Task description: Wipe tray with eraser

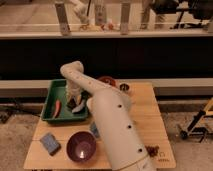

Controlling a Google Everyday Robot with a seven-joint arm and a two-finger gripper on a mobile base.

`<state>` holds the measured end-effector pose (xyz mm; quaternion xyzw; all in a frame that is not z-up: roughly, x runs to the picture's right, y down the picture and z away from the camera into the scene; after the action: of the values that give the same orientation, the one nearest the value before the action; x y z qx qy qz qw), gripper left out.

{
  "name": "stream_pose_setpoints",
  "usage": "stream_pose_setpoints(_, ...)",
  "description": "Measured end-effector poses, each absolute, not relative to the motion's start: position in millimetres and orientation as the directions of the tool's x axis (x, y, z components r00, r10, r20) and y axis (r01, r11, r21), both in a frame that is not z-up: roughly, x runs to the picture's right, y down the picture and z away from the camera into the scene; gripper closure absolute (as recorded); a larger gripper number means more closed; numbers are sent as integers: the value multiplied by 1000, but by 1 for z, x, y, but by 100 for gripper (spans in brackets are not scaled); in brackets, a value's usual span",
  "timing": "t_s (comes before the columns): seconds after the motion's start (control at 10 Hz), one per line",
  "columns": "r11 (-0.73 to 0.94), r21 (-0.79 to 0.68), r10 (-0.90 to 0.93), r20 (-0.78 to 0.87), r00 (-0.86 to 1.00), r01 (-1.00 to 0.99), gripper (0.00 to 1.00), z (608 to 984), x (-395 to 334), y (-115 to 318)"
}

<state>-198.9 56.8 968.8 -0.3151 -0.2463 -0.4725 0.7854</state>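
Observation:
The green tray (48, 112) sits at the back left of the wooden table. My gripper (75, 98) hangs from the white arm (107, 120) and reaches down into the right half of the tray. A pale object (79, 107) lies just below the gripper, and I cannot tell if it is held. A red item (57, 108) lies in the tray's left part. A blue rectangular block that looks like an eraser (50, 143) lies on the table in front of the tray, apart from the gripper.
A dark purple bowl (81, 146) stands at the front of the table next to the blue block. A red bowl (106, 80) and a small dark cup (123, 88) stand at the back. A blue cup (93, 129) is partly hidden by the arm. A railing runs behind the table.

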Motion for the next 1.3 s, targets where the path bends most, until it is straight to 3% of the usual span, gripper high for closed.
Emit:
stream_pose_setpoints(0.7, 410, -261, -601, 643, 474, 874, 100, 992, -195, 13)
stream_pose_setpoints(1.3, 373, -169, -631, 675, 383, 912, 100, 996, -260, 9)
